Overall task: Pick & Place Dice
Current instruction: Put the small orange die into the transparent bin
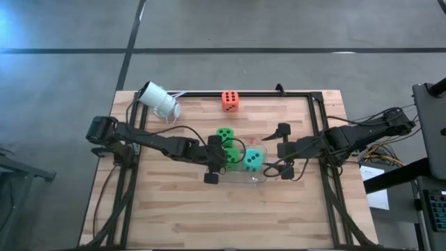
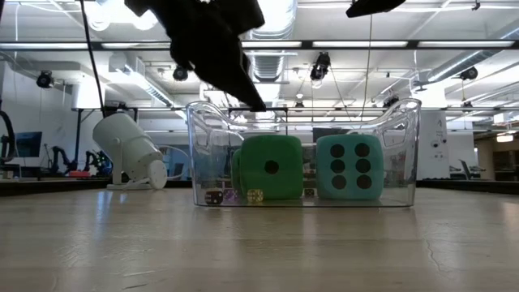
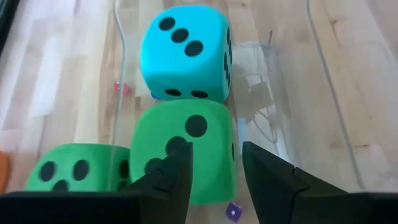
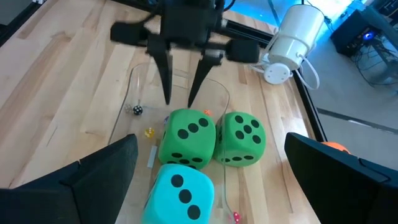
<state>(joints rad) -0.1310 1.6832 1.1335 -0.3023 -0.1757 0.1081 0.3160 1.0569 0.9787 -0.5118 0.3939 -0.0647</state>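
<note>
A clear plastic tray [image 1: 256, 178] stands mid-table and holds one green die [image 3: 186, 146] and the teal die [image 3: 185, 53], side by side on its floor. The second green die [image 1: 224, 134] rests on the table against the tray's far wall. The orange die [image 1: 230, 101] sits alone near the far edge. My left gripper [image 3: 214, 168] hovers open just above the green die in the tray, fingers pointing down and clear of it [image 4: 179, 102]. My right gripper [image 1: 279, 151] waits wide open to the tray's right, level with the teal die [image 4: 180, 193].
A white cylindrical camera [image 1: 159, 101] lies near the far left corner with its cable. Several tiny dice [image 2: 254, 195] lie on the tray's floor. A black frame [image 1: 320, 118] runs along the table's far and side edges. Bare wood lies toward the near edge.
</note>
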